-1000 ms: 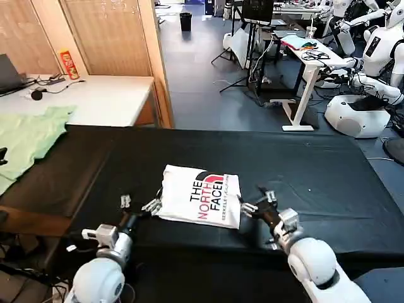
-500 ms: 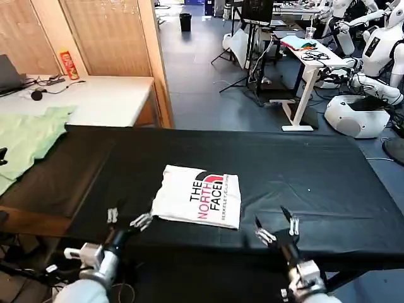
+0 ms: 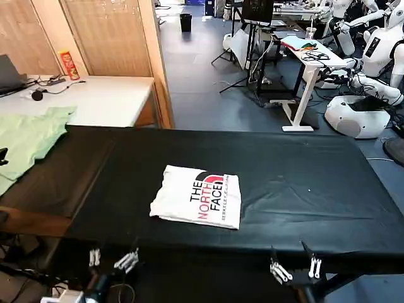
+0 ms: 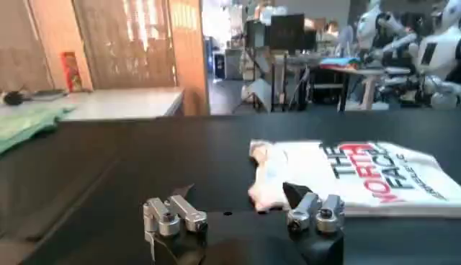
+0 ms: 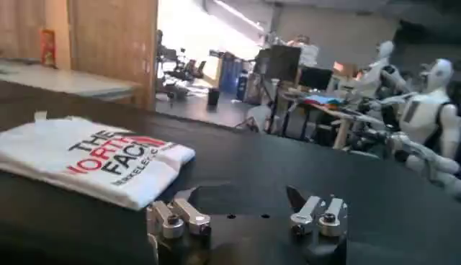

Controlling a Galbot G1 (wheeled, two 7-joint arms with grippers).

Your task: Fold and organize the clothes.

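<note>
The folded T-shirt (image 3: 197, 196) lies mid-frame on the black table (image 3: 303, 189), print up. I back both spread-fingered, empty grippers, left gripper (image 3: 112, 259) and right gripper (image 3: 295, 269), along the lower edge without snagging cloth.

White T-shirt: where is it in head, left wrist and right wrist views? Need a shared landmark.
Head: the white T-shirt lies folded mid-table, print up.
Left wrist: T-shirt beyond the open left claw.
Right wrist: T-shirt beyond the open right claw.
Shared landmark: the black table, plus the shirt's red-and-black print.
</note>
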